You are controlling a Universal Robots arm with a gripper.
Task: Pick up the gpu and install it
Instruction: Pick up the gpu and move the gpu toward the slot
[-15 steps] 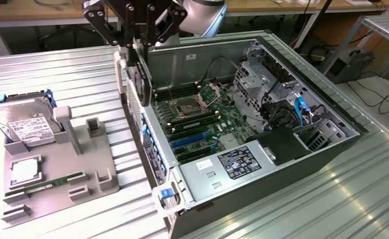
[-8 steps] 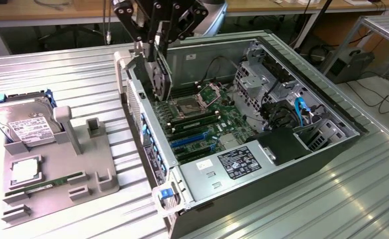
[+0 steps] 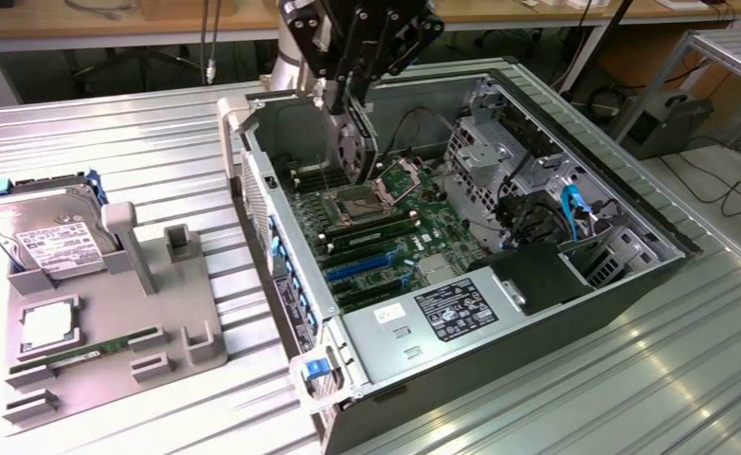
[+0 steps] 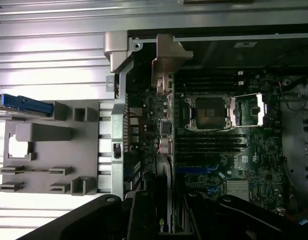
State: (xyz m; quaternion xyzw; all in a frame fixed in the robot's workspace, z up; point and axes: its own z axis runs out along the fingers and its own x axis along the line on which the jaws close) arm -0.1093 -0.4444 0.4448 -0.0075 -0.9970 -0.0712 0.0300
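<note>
Exterior view. The jaws came down from the top of the frame over the open computer case [image 3: 623, 248], and their black fingers [image 3: 368, 47] pinched the upper edge of the gpu [image 3: 351, 147]. The card hung upright below the jaws, with its round fan face toward the exterior view's left. It sat inside the case walls at the far end. Its lower edge was over the motherboard [image 3: 408, 232], just beside the open CPU socket [image 3: 366, 201]. Whether the card touched the board could not be told. The blue slots [image 3: 358, 270] lay nearer the camera, apart from the card. On the ribbed metal worktop [image 3: 117, 133], at the exterior view's left, stood a grey holder [image 3: 155, 327]. It carried a hard drive [image 3: 48, 237] and a green memory stick [image 3: 86, 355].

Wrist view. The gpu [image 4: 164, 170] was seen edge-on, running away from the camera out from between the two dark fingers [image 4: 142, 216]. The fingers were closed on either face of the card, with the card centred between them. Its silver end bracket [image 4: 166, 57] was at the far end, close to the case wall [image 4: 118, 100]. The CPU socket [image 4: 206, 112] lay beside the card's line. The grey holder [image 4: 48, 132] sat outside the case on the worktop [image 4: 48, 50].
</note>
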